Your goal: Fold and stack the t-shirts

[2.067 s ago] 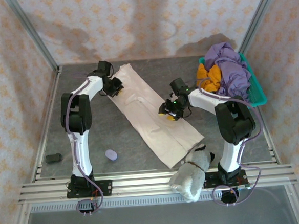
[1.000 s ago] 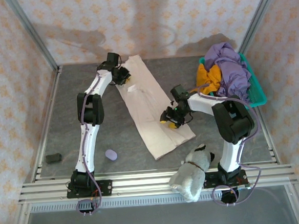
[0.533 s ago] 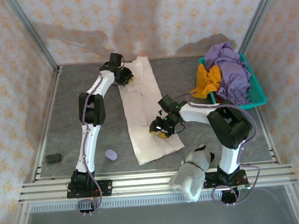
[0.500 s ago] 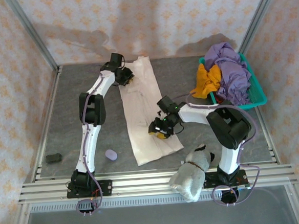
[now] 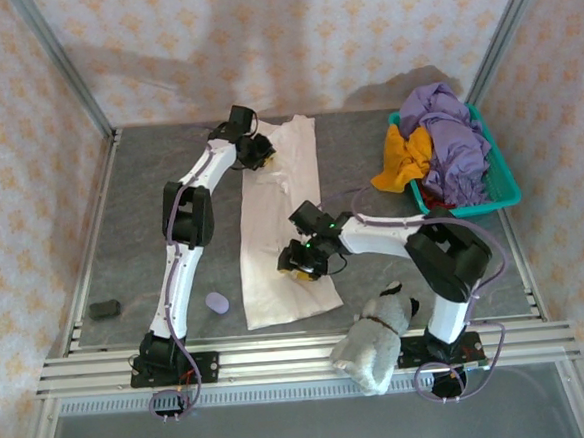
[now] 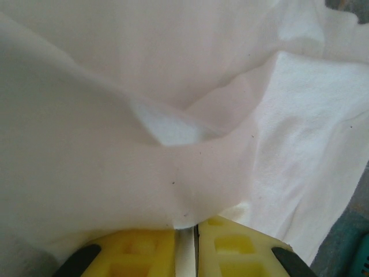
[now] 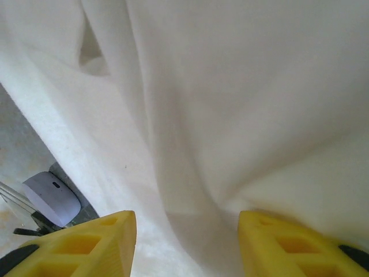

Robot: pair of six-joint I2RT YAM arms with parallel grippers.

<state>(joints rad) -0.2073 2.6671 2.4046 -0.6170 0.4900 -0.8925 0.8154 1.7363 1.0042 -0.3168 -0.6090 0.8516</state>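
Over the last two seconds the cream-white t-shirt [image 5: 273, 235], already a long narrow strip, has been swung from a diagonal lie to one running nearly straight from the far side of the table [image 5: 171, 207] toward its near edge. The left gripper [image 5: 260, 153] is clenched on the strip's far end. The right gripper [image 5: 301, 261] is half open over the cloth near the near end (its jaws stand wider apart). The strip now looks squared for a crosswise fold, while the purple t-shirt [image 5: 452, 138] and orange t-shirt [image 5: 406, 156] wait in the teal basket [image 5: 506, 192].
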